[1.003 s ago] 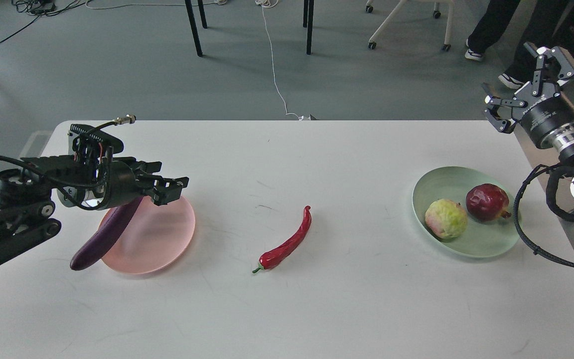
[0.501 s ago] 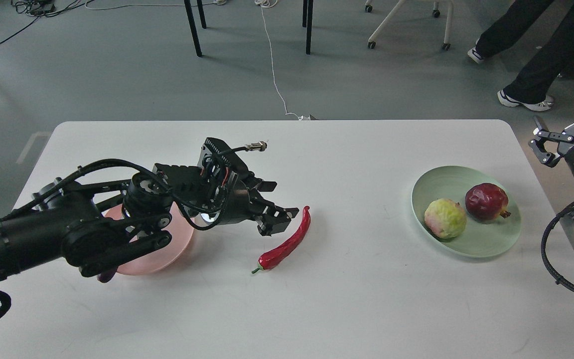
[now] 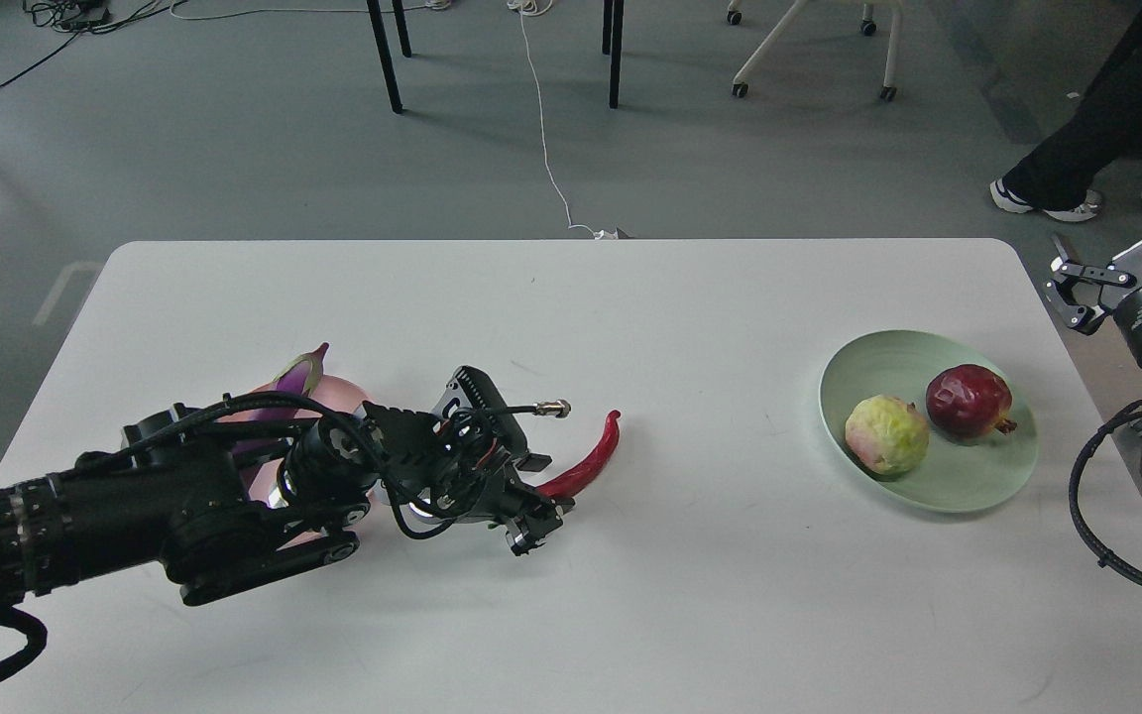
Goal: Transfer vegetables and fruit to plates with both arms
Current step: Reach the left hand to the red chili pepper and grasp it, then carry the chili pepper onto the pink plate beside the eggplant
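Observation:
The red chili pepper lies mid-table. My left gripper is low over its lower end, fingers spread to either side, and hides the stem end. The purple eggplant rests on the pink plate; both are mostly hidden behind my left arm. The mint green plate at the right holds the yellow-green fruit and the dark red pomegranate. My right gripper is open and empty, raised beyond the table's right edge.
The white table spans the view. On the floor behind it are black furniture legs, a white cable and a chair base. A person's legs stand at the far right.
My left gripper has left the eggplant on the pink plate, swung right and lowered onto the chili's lower end. My right arm has pulled back to the right, off the table.

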Available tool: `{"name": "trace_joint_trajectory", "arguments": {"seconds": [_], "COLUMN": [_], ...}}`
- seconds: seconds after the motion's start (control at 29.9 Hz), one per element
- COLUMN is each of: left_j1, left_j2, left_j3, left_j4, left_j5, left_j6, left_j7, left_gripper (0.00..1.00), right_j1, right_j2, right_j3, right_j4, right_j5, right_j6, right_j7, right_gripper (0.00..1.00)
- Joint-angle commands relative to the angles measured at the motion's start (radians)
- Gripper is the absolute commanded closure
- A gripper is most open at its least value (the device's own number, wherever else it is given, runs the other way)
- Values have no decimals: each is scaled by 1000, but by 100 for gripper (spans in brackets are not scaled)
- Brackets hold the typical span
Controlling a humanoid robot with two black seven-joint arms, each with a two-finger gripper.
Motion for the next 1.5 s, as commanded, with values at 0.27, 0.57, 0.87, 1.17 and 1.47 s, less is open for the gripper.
{"name": "trace_joint_trajectory", "arguments": {"seconds": [0.27, 0.57, 0.87, 1.17, 1.47], "left_j1": [-30, 22, 194, 180, 181], "left_j2": [182, 570, 661, 658, 642], "left_j3": [-90, -117, -126, -138, -412], "left_j4": [-157, -271, -254, -245, -210], "left_j5": [-12, -102, -146, -251, -674], "left_j6": [3, 16, 102, 132, 130], "left_j7": [-2, -22, -55, -62, -61], "left_gripper": [95, 93, 60, 17, 5], "right_j1": [7, 6, 14, 35, 52], "right_j2": [-3, 2, 3, -7, 2], "right_j3": [0, 0, -6, -3, 12], "right_j4": [-3, -5, 0, 1, 0], "right_j5": [-2, -3, -8, -11, -9], "right_j6": [0, 0, 0, 0, 0], "right_j7": [0, 0, 0, -2, -2], "right_gripper": [1, 1, 1, 1, 1]}}
